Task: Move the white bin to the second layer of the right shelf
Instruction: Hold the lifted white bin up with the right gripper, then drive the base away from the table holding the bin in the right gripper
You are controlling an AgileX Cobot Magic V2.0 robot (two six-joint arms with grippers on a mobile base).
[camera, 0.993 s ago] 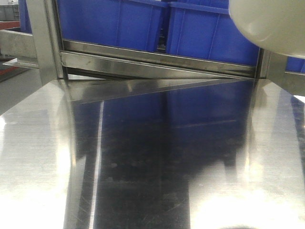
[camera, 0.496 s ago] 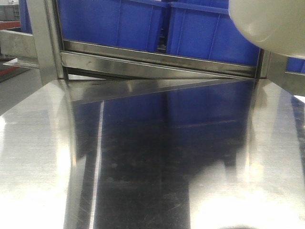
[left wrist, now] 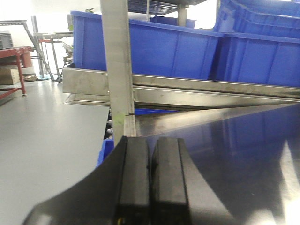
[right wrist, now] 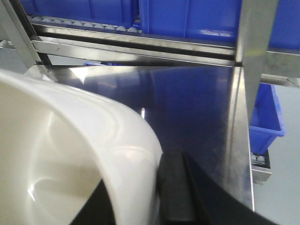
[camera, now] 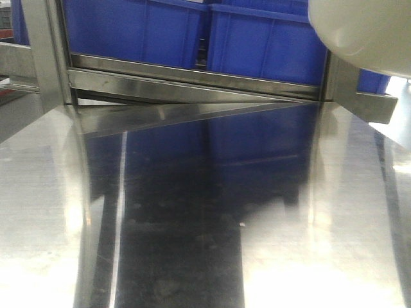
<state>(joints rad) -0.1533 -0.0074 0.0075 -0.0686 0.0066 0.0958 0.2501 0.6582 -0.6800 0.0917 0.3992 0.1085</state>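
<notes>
The white bin (camera: 366, 32) hangs at the top right of the front view, above the steel table (camera: 192, 212). In the right wrist view the white bin (right wrist: 70, 154) fills the lower left, and my right gripper (right wrist: 140, 197) is shut on its wall, one black finger (right wrist: 174, 187) outside and one inside. My left gripper (left wrist: 151, 178) is shut with nothing in it, low over the table's left edge. Behind the table runs a rack level of white rollers (right wrist: 79, 22) with a steel front bar (camera: 180, 83); I cannot tell if it is the right shelf second layer.
Two blue crates (camera: 128, 32) (camera: 263, 45) stand on the roller level. Upright steel posts (camera: 45, 51) (right wrist: 253, 47) frame the rack. Another blue crate (right wrist: 265, 112) sits lower, beyond the table's right edge. Grey floor (left wrist: 42, 126) lies left of the table.
The rack, posts and blue crates have slid left in the front view, and a rail end has appeared at the right. The white bin keeps its place at the top right.
</notes>
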